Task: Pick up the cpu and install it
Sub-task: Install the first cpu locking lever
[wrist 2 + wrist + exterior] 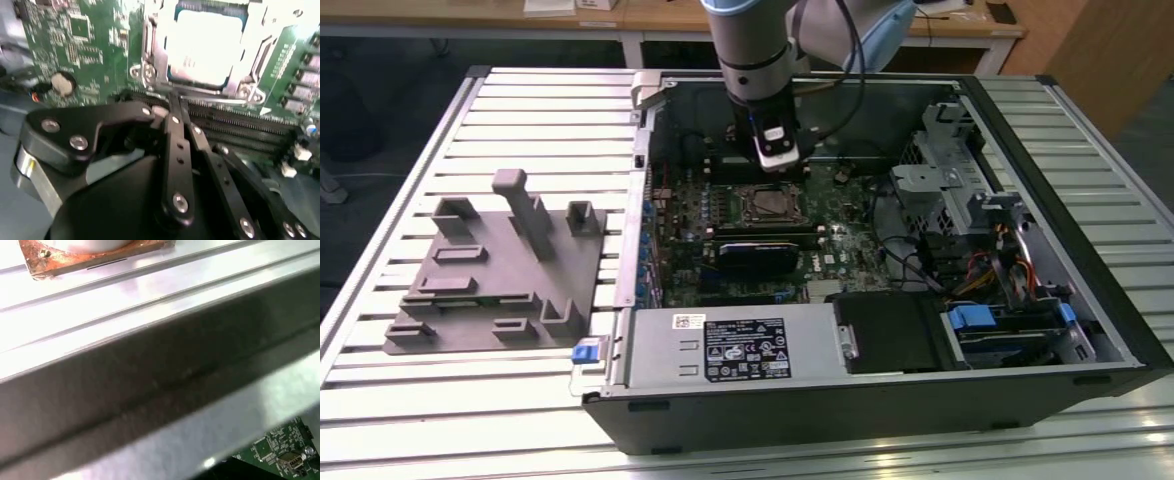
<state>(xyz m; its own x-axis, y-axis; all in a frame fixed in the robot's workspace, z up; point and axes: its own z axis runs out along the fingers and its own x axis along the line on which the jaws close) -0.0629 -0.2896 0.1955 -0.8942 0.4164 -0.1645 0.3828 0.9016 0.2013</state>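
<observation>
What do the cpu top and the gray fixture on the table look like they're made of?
The cpu top looks like bright, silvery metal, reflecting light strongly. The gray fixture looks like matte plastic: uniform dull gray with no shine, though the look alone leaves that open.

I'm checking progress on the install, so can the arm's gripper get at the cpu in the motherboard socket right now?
Probably yes. The gripper hangs just above the cpu, which sits in its socket inside the open case, with nothing between them.
</observation>
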